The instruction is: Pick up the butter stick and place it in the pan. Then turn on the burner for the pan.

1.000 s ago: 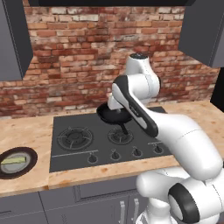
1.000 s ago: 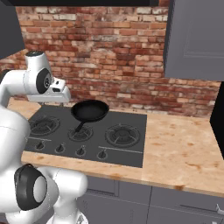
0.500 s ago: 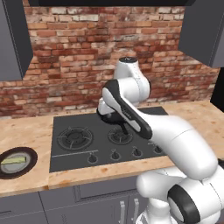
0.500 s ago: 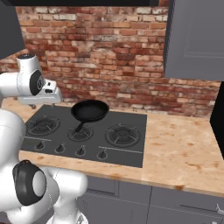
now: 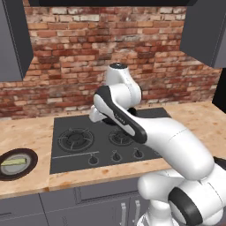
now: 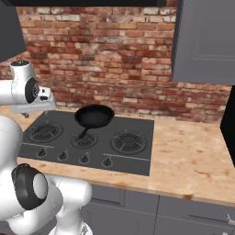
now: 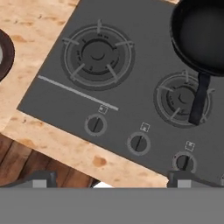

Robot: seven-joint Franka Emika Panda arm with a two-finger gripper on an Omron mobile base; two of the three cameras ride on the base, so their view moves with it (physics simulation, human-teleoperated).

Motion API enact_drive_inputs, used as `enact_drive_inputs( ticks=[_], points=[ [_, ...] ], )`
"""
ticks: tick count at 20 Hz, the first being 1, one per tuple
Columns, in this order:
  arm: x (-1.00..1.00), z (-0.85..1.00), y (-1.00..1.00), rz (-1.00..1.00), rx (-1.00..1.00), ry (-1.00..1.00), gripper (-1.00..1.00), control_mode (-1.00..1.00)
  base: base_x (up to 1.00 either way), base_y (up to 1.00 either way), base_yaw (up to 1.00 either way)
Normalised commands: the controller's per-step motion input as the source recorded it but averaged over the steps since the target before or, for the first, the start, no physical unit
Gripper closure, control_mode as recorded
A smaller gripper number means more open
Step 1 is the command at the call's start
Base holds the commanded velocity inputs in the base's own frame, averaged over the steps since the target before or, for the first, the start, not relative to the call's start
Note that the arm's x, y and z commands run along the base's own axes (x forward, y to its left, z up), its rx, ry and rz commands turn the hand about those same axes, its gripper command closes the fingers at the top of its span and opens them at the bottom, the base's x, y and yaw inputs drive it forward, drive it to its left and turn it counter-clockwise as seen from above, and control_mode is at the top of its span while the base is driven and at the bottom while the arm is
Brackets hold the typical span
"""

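Gripper (image 7: 109, 178) agape above stove knobs (image 7: 138, 143)

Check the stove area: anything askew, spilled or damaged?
Nothing stands out. The pan sits upright on a back burner, empty, its handle over the burner in front. The butter stick lies on the plate on the counter, left of the stove. No spills.

The cooktop (image 6: 92, 142) sits in the tabletop (image 6: 193, 156), against the brick wall (image 6: 105, 55). The pan (image 6: 94, 116) rests on a rear burner, handle pointing toward the knobs (image 6: 84, 159) along the front edge. A plate (image 5: 16, 163) holding the butter stick (image 5: 14, 161) lies on the tabletop left of the cooktop.
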Motion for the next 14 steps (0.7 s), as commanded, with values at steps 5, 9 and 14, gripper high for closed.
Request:
enact_drive_inputs(
  ticks=[5,9,14],
  points=[
    [-0.01,-0.05,0.37,0.12,0.00,0.03,-1.00,-1.00,0.00,0.00,0.00],
    [0.00,-0.09,0.42,0.12,0.00,0.04,-1.00,-1.00,0.00,0.00,0.00],
    [0.00,-0.09,0.47,0.10,0.00,0.03,-1.00,-1.00,0.00,0.00,0.00]
  ],
)
